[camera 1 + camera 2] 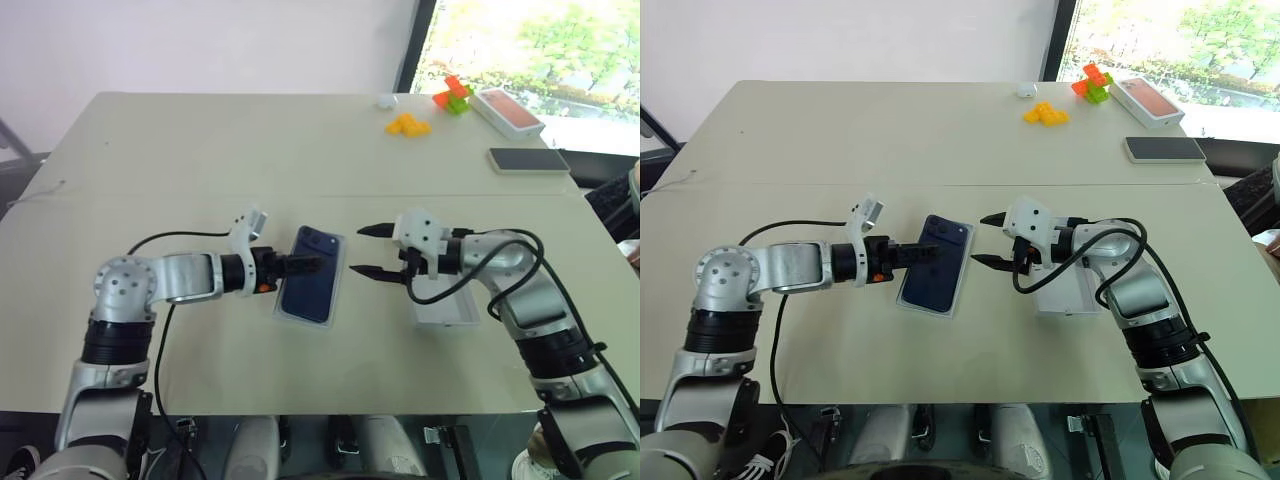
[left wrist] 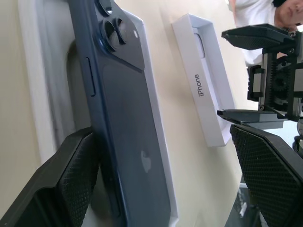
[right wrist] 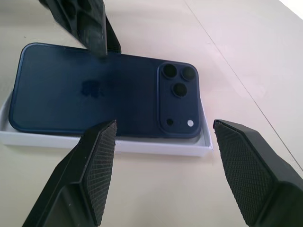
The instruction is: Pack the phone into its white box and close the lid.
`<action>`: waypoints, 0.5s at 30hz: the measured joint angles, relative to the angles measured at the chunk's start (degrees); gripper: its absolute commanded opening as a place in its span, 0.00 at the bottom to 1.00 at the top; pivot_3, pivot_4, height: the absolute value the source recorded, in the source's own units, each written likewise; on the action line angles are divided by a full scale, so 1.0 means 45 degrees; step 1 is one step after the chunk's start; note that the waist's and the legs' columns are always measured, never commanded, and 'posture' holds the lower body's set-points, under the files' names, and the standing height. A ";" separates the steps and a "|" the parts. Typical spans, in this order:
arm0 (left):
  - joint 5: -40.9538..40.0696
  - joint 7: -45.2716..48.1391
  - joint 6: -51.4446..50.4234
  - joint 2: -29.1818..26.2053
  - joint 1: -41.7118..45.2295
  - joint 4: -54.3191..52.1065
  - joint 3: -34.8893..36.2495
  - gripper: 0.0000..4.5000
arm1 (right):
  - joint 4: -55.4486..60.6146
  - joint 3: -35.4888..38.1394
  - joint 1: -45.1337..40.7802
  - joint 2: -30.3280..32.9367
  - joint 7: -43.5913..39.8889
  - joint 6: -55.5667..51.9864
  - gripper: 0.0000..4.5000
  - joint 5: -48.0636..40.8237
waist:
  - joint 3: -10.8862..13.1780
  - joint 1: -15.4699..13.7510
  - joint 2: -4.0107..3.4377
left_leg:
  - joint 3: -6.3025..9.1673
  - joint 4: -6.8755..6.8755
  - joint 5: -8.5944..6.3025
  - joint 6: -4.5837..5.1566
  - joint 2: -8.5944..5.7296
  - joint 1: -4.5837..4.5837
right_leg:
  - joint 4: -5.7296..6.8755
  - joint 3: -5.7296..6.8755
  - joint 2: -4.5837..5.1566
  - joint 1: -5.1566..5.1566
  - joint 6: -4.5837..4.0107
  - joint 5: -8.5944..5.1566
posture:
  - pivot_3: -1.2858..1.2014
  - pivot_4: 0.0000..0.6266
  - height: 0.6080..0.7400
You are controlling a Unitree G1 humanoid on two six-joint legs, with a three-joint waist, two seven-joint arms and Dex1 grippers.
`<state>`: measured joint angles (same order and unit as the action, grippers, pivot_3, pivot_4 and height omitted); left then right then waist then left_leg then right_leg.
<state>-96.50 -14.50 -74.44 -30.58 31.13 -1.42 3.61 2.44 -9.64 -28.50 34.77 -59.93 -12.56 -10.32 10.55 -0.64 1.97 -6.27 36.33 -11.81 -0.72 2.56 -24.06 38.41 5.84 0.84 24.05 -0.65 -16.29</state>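
While the slim dark blue glossy phone [image 1: 311,273] sits tilted in the shallow white cardboard box [image 3: 142,146] — both grippers spread, empty — the deeper white lid [image 1: 447,309] may jam.

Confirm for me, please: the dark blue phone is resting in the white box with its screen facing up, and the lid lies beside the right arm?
Not quite: the phone rests in the white box with its back up. The right wrist view shows the camera lenses and logo. The lid does lie beside the right arm.

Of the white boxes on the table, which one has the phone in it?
The white box between the grippers, holding the phone; the lid and far orange-topped box don't.
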 measured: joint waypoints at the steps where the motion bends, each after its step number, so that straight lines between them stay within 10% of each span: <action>1: -0.0126 -0.0052 0.0000 -0.0197 0.0000 -0.0024 -0.0007 0.99 | -0.0001 0.0000 0.0000 -0.0002 0.0000 0.0012 0.76 0.0004 | 0.0000 -0.0004 0.0000 | 0.0001 0.0000 0.0000 0.0000 0.0000 0.0000 | 0.0000 0.0000 0.0000 0.0000 0.0000 0.0000 | 0.52 0.24 0.98; 15: -0.0009 0.1035 0.0526 -0.2465 -0.0114 -0.1380 0.0133 0.99 | 0.0001 -0.0024 -0.0050 -0.0646 0.0336 -0.0458 0.76 -0.0280 | 0.0001 -0.0007 -0.0001 | 0.0001 -0.0002 0.0006 -0.0010 -0.0002 0.0000 | -0.0001 0.0000 0.0002 0.0000 -0.0045 0.0024 | 0.52 0.24 0.98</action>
<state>-96.54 -9.85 -72.07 -41.67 30.62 -7.63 4.20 2.44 -9.75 -28.73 31.86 -58.42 -14.62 -11.58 10.55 -0.67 1.97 -6.26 36.33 -11.79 -0.77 2.55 -24.06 38.41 5.84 0.85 24.05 -0.85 -16.18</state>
